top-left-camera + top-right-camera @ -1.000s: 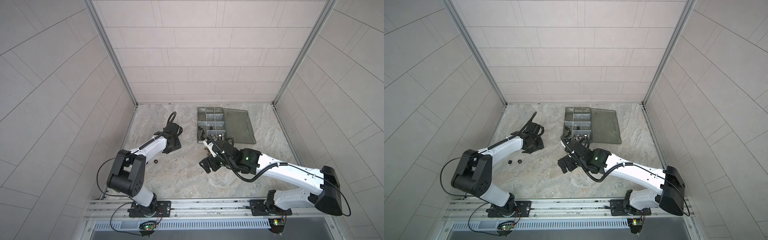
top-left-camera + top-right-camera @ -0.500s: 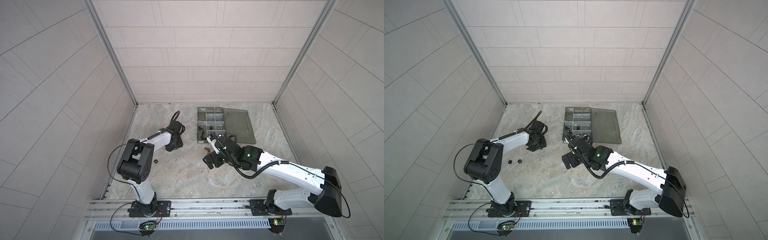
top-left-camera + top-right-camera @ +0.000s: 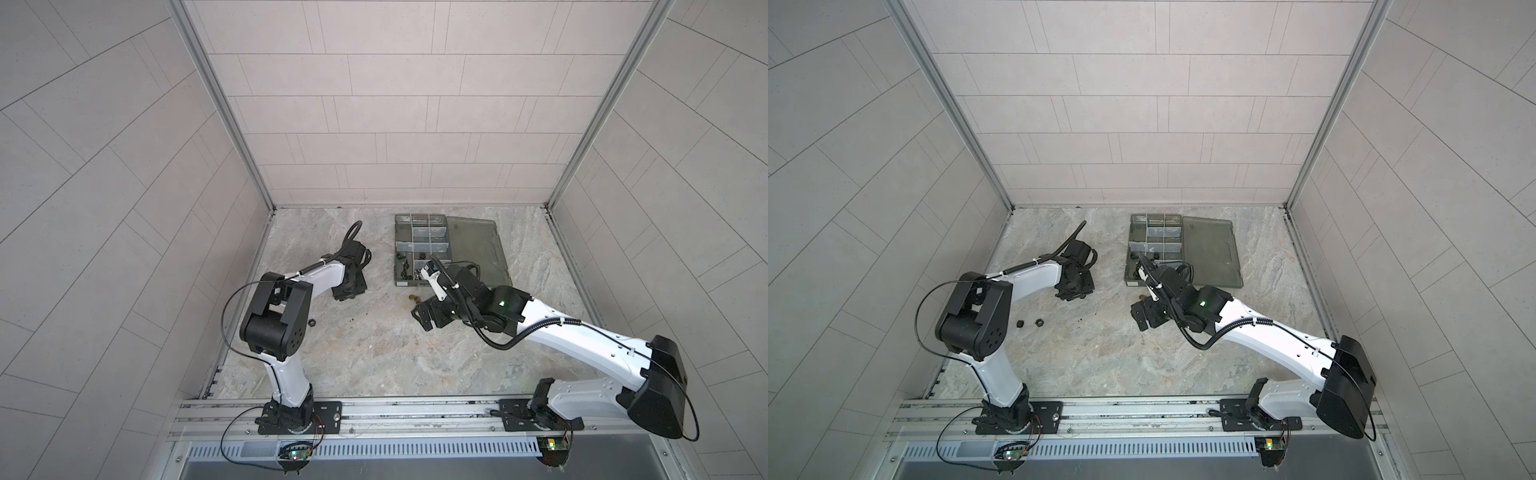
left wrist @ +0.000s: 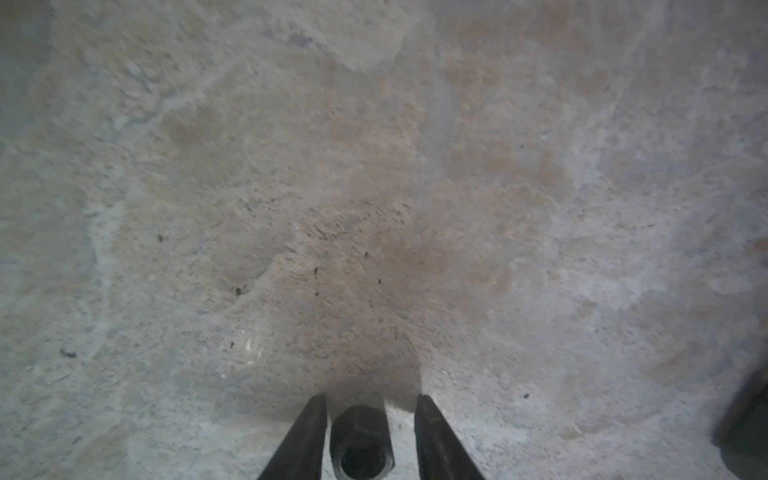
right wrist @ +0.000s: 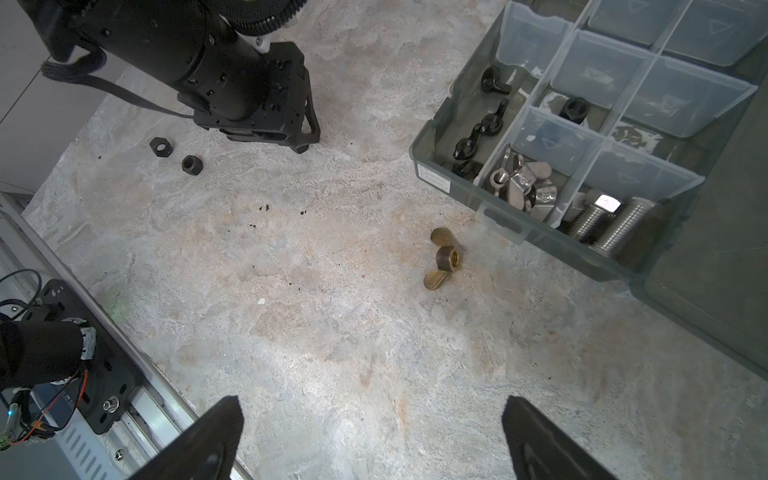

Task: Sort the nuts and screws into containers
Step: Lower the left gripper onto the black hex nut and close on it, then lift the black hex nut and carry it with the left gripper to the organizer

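A black hex nut point(image 4: 360, 440) lies on the stone floor between the fingers of my left gripper point(image 4: 370, 398). One finger point(image 4: 307, 436) touches it; a gap shows at the opposite side. In both top views the left gripper point(image 3: 349, 293) point(image 3: 1073, 293) points down at the floor. My right gripper point(image 5: 370, 407) point(image 3: 424, 318) stands open and empty above bare floor, short of a brass wing nut point(image 5: 442, 257) point(image 3: 412, 297). The organizer box point(image 5: 457, 183) point(image 3: 419, 249) holds the screws point(image 5: 606, 224), silver wing nuts point(image 5: 523, 183), black wing nuts point(image 5: 482, 129) and a black hex nut point(image 5: 574, 109) in separate containers.
Two more black hex nuts point(image 5: 161, 146) point(image 5: 192, 165) lie on the floor near the left arm, seen in a top view as nuts point(image 3: 1019, 324) point(image 3: 1038, 322). The box's open lid point(image 3: 478, 249) lies flat beside it. Tiled walls close in three sides; a metal rail point(image 3: 374, 409) runs along the front.
The left gripper's fingers have narrowed around the black hex nut and the left arm's elbow has swung inward. The right gripper has drifted a little toward the box, still open.
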`<state>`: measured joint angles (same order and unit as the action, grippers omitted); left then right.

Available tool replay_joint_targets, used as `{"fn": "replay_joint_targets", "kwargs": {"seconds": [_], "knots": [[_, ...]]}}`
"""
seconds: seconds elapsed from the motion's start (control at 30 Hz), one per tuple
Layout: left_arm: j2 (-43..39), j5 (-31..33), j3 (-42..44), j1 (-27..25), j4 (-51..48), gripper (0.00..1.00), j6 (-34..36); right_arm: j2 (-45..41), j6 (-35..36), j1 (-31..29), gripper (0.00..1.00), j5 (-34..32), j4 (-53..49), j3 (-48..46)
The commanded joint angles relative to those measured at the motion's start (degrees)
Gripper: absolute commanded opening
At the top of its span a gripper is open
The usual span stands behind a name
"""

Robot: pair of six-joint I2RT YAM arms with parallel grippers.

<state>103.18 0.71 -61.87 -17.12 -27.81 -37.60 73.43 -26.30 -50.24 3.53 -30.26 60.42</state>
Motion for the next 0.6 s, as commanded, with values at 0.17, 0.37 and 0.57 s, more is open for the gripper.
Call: {"fn": "replay_joint_targets", "kwargs": {"seconds": [0.17,0.37,0.57], "knots": [[0.01,0.8,-0.28,0.29,-1.89,0.37,-0.1,-1.85,0.47,0.89,0.99,0.86,-0.5,-1.79],[1.67,1.06,-0.34,0.24,-3.04,0.32,0.07,-2.62,0.28,1.19,0.99,1.0,-0.07,-2.72],[2.42,1.05,-1.04,0.09,-4.12,0.25,0.42,-4.23,0.2,1.88,0.99,1.04,0.03,-3.95]]}}
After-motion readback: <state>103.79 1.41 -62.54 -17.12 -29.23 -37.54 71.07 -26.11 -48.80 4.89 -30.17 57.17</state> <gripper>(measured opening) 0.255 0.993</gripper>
